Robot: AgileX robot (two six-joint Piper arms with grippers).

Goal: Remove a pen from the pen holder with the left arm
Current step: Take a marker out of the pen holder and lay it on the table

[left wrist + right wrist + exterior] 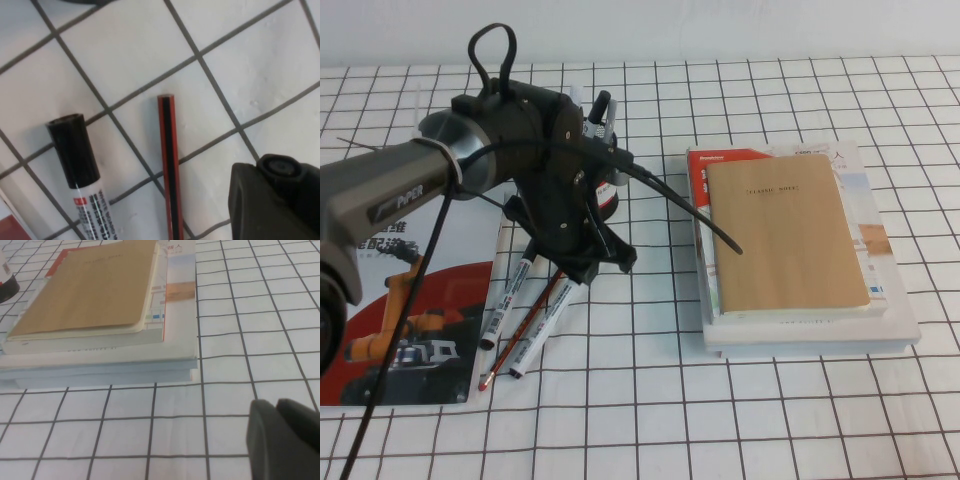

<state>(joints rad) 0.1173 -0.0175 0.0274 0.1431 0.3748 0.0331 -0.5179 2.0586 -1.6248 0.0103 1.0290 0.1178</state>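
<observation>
Pens (599, 110) stand in the pen holder (610, 197), just behind the left claw (575, 268), which hangs low over a marker (75, 155) and red pencil (168, 165) lying before the holder; its grip I cannot tell. It might tip the holder reaching back. The right claw (285, 440), grip likewise unclear, sits beyond the books (100, 340) from the holder.

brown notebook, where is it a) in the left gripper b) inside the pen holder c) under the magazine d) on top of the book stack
d: the brown notebook lies atop the book stack; left gripper low by the pens on the table, right gripper over the table beside the stack
</observation>
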